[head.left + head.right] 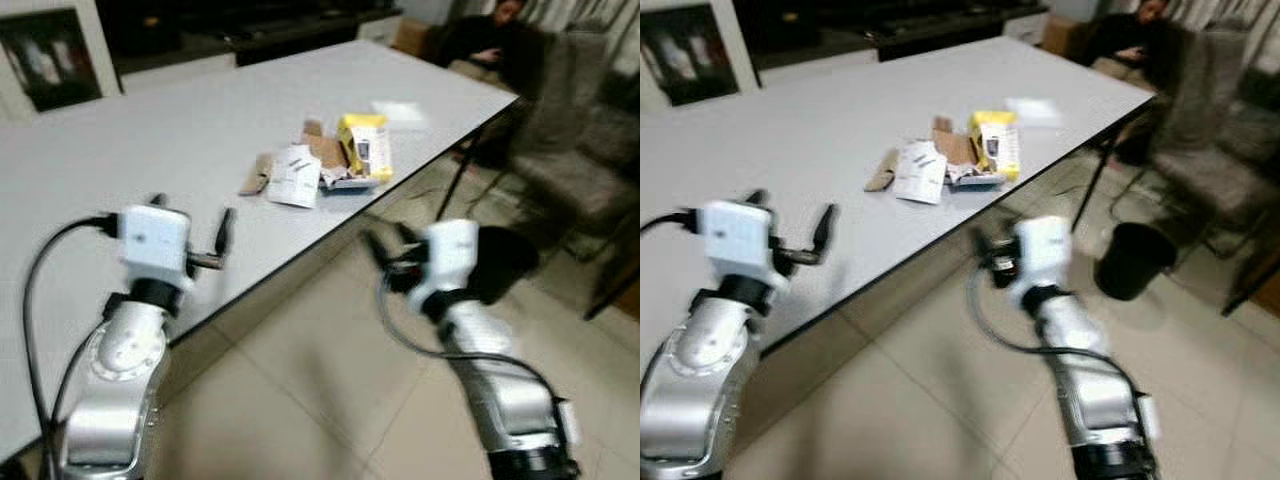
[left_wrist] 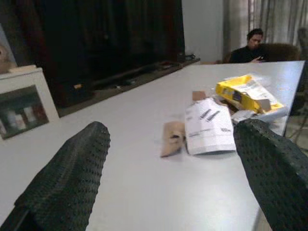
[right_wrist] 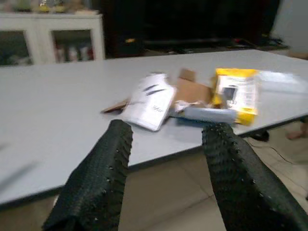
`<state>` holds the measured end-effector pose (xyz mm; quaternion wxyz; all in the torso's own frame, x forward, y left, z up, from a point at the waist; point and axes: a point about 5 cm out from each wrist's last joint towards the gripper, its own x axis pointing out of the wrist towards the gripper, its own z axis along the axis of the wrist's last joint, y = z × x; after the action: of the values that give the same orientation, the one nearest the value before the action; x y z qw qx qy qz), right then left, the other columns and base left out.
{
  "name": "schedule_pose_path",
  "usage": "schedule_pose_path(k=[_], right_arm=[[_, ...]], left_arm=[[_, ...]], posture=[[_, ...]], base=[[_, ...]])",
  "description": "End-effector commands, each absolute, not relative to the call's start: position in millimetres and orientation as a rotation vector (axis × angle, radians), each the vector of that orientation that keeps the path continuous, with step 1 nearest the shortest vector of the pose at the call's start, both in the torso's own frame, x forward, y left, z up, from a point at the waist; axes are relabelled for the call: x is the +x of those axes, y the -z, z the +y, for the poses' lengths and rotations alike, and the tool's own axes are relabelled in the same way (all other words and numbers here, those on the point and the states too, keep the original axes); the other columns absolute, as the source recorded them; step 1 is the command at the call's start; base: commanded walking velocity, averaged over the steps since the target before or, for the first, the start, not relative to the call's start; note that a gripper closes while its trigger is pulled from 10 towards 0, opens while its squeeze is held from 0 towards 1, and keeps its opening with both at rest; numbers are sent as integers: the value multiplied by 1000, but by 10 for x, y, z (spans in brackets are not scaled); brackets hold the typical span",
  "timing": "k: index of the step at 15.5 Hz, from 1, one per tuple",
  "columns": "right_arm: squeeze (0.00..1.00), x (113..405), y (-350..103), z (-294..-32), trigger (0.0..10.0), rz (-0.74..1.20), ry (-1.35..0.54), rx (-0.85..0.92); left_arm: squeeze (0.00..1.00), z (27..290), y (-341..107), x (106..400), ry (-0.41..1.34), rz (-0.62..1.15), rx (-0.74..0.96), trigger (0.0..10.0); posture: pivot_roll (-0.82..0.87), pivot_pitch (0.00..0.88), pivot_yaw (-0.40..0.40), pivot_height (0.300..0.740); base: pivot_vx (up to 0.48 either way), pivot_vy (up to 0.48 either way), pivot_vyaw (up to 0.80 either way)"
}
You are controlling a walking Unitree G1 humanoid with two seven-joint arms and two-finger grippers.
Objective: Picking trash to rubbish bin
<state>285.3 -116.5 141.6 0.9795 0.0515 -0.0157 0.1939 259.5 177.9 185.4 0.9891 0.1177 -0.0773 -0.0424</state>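
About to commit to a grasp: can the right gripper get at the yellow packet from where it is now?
Probably, with a reach forward. The right gripper hangs open off the table edge, short of the yellow packet, which lies near that edge with a grey plastic wrapper between them.

Blurred and cut-off parts

Beyond your right gripper (image 1: 385,250), the black bin (image 1: 505,262) hides partly behind its wrist; the yellow packet's (image 3: 236,94) print blurs unreadable.

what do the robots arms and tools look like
Both arms are silver metal with a white boxy wrist block and a black collar below it. A black cable loops from each wrist. The left tool and right tool each have two long black fingers with dimpled pads.
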Motion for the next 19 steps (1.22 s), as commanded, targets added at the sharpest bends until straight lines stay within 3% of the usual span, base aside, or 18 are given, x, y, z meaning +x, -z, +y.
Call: schedule_pose_path(k=[1,5,15,19], right_arm=[[0,2846,-1487,-1126,10000,-58,-399,137],[0,2848,-1492,-1166,10000,-63,-391,116],[0,2842,-1472,-1078,10000,-40,-495,24],[0,2823,-1453,-1031,10000,-32,-531,1]], left_arm=[[0,1806,-1871,2591,81,-157,252,10000],[0,1790,-1867,2608,86,-153,254,10000],[0,1829,-1795,2597,56,-125,260,10000],[0,1851,-1782,2583,46,-119,263,10000]], posture=[[121,42,-80,740],[118,42,-76,740],[117,42,-92,740],[121,42,-94,740]], base=[[345,0,-800],[340,0,-719],[342,0,0],[341,0,706]])
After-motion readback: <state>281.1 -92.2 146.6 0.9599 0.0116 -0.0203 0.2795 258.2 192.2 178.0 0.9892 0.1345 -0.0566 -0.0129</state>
